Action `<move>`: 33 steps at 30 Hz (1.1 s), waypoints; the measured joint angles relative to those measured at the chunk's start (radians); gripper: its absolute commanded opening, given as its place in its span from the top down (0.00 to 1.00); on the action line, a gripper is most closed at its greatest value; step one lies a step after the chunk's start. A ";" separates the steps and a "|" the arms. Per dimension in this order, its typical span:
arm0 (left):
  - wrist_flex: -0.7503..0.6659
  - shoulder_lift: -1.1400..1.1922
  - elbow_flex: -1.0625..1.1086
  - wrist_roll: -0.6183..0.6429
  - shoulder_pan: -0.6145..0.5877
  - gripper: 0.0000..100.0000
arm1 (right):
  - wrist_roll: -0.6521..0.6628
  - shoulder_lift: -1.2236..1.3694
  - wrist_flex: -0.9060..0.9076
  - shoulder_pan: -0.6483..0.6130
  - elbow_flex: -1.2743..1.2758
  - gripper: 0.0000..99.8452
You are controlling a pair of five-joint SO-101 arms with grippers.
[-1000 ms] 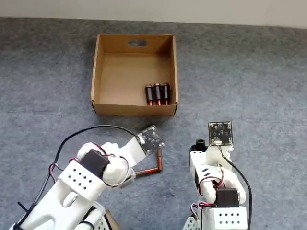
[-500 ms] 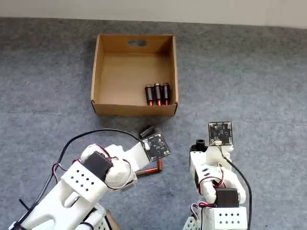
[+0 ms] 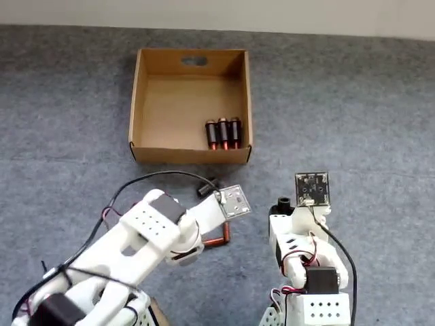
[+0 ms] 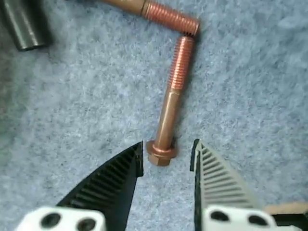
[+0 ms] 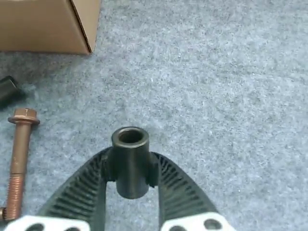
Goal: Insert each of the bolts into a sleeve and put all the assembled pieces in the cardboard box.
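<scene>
Copper bolt [image 4: 170,113] lies toward the table's [image 3: 353,102] near edge, likely stiff and slick; take the plain shank by its head, which the unclenched left gripper [image 4: 167,144] straddles. Right gripper [image 5: 130,158] clamps a black sleeve [image 5: 130,144]. Farther, the cardboard box [image 3: 136,102] holds three assemblies [image 3: 223,134].

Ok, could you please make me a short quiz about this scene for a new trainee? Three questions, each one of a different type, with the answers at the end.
1. True or false: the right claw is shut on a black sleeve.
2. How many assembled pieces lie in the cardboard box? A) two B) three C) five
3. Fill in: the left claw is open around the ___ end of a copper bolt.

Key: 1 true; 2 B; 3 head.
</scene>
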 measured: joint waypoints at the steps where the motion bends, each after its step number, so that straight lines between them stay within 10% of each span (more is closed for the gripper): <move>1: -0.003 0.020 -0.008 0.000 0.000 0.82 | 0.000 0.000 0.000 0.000 0.000 0.99; 16: -0.092 0.226 -0.029 -0.026 -0.006 0.99 | 0.000 0.000 0.000 0.000 0.000 0.99; 25: -0.049 0.230 -0.052 -0.270 -0.245 0.99 | 0.000 0.000 0.000 0.000 0.000 0.99; 33: 0.341 0.097 -0.206 -0.721 -0.480 0.99 | 0.000 0.000 0.000 0.000 0.000 0.99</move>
